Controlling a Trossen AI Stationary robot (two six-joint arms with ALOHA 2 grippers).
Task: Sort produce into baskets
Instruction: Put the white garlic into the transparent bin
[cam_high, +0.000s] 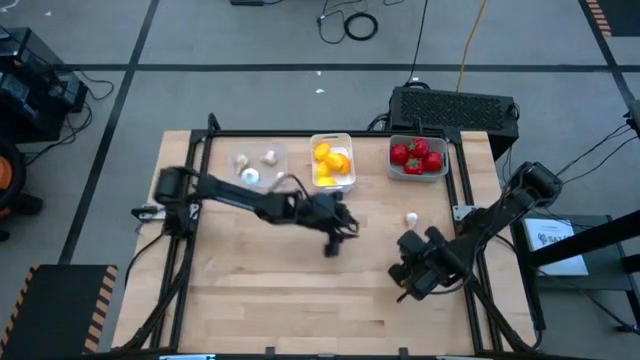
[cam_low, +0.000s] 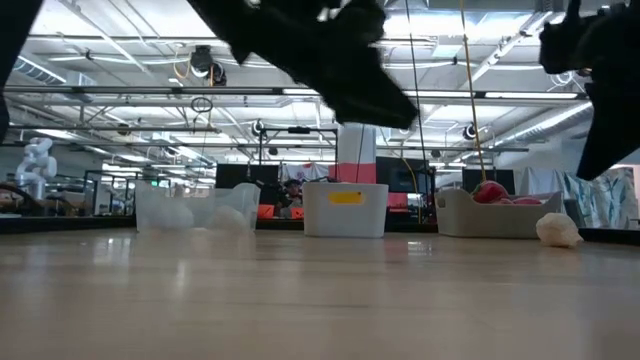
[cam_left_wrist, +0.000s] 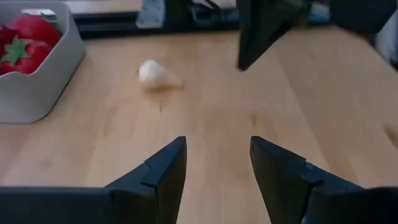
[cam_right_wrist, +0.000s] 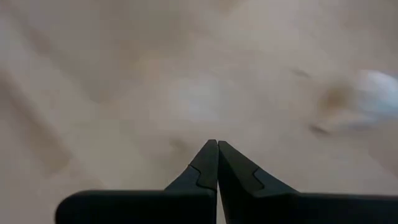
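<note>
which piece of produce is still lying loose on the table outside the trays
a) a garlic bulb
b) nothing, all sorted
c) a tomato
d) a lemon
a: a single whitish garlic bulb lies on the bare wood in front of the tomato tray, ahead of the open left gripper, while the lemons and tomatoes all sit inside their trays.
</note>
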